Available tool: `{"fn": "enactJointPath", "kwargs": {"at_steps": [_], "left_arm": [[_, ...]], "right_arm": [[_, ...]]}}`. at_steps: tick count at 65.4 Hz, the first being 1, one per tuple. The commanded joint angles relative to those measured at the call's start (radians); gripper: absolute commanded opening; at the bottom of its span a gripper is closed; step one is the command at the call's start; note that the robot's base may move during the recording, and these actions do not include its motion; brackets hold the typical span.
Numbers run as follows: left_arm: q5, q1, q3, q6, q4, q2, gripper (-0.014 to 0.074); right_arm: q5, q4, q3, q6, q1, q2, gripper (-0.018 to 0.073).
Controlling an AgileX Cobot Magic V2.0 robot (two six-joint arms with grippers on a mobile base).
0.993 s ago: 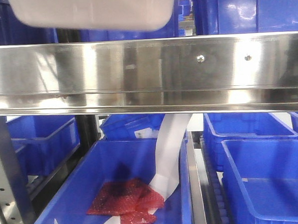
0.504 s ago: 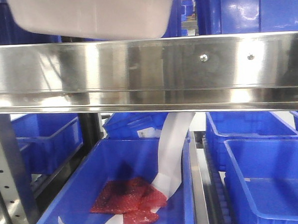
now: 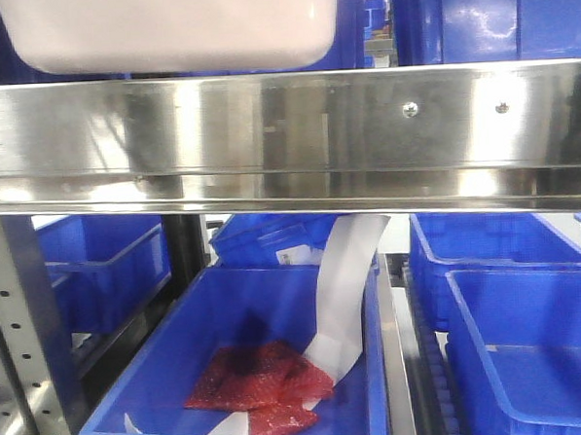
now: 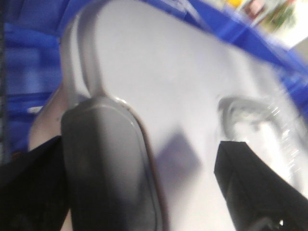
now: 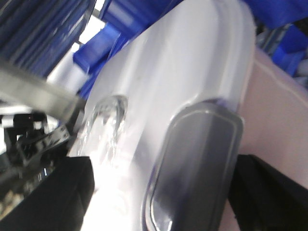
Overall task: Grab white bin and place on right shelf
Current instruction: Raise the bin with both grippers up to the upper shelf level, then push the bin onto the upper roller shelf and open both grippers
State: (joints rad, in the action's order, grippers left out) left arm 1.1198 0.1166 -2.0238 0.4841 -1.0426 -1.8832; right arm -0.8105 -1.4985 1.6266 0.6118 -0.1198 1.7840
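The white bin (image 3: 164, 29) hangs just above the right shelf's stainless front rail (image 3: 286, 130), and only its pale rounded underside shows at the top left of the front view. In the left wrist view my left gripper (image 4: 144, 166) is shut on the white bin (image 4: 183, 86) at one end, its dark fingers straddling a grey lid latch (image 4: 106, 163). My right gripper (image 5: 163, 168) is shut on the other end of the white bin (image 5: 183, 62), astride a second grey latch (image 5: 197, 159). Both wrist views are blurred.
Dark blue bins (image 3: 494, 17) stand on the shelf to the right of the white bin. Below the rail an open blue bin (image 3: 252, 414) holds red bags (image 3: 260, 385) and a white paper strip (image 3: 343, 283). More blue bins (image 3: 531, 351) lie right. A perforated upright (image 3: 19, 339) rises at left.
The rail's screws, the upright and the lower blue bins have slid right in the frame. The white bin has shifted slightly left and sits more level over the rail.
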Motion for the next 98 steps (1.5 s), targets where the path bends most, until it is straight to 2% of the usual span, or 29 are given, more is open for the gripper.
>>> {"fn": "enactJointPath", "kwargs": {"at_steps": [1,10,17,24,31,40,55,63,73,76,81,91,98], "left_arm": [[0.106,-0.042,-0.074,-0.033,-0.050,0.081,0.0442],[0.126,-0.042,-0.098,-0.064,0.066,0.102,0.0442],[0.140,-0.050,-0.100,-0.066,0.113,0.116,0.0442],[0.138,-0.079,-0.100,-0.083,0.236,0.122,0.0442],[0.137,-0.106,-0.100,-0.116,0.376,0.122,0.0442],[0.132,-0.120,-0.100,-0.148,0.477,0.122,0.0442],[0.131,-0.120,-0.100,-0.194,0.582,0.125,0.0442],[0.131,-0.120,-0.102,-0.198,0.598,0.129,0.0440],[0.137,-0.120,-0.123,-0.212,0.602,0.145,0.0434],[0.137,-0.120,-0.123,-0.212,0.602,0.161,0.0412],[0.137,-0.120,-0.123,-0.212,0.602,0.195,0.0340],[0.137,-0.120,-0.123,-0.212,0.602,0.259,0.0134],[0.146,-0.120,-0.123,-0.212,0.602,0.294,-0.0046]], "right_arm": [[-0.110,-0.047,0.047,-0.008,-0.003,-0.095,0.0634],[-0.088,0.092,0.047,-0.008,0.022,-0.126,0.0634],[-0.072,0.200,0.047,-0.008,0.024,-0.144,0.0634],[-0.047,0.295,0.047,-0.008,0.024,-0.159,0.0634],[-0.017,0.342,0.047,-0.008,0.024,-0.164,0.0634],[0.006,0.389,0.047,-0.008,0.024,-0.164,0.0634],[0.065,0.513,0.047,-0.008,0.024,-0.164,0.0634],[0.086,0.587,0.047,-0.008,0.024,-0.167,0.0634],[0.113,0.619,0.047,-0.008,0.024,-0.196,0.0629],[0.121,0.619,0.047,-0.008,0.024,-0.211,0.0595],[0.136,0.619,0.047,-0.008,0.024,-0.242,0.0460],[0.141,0.619,0.047,-0.007,0.024,-0.314,0.0042],[0.154,0.619,0.044,-0.007,0.024,-0.358,0.0068]]}}
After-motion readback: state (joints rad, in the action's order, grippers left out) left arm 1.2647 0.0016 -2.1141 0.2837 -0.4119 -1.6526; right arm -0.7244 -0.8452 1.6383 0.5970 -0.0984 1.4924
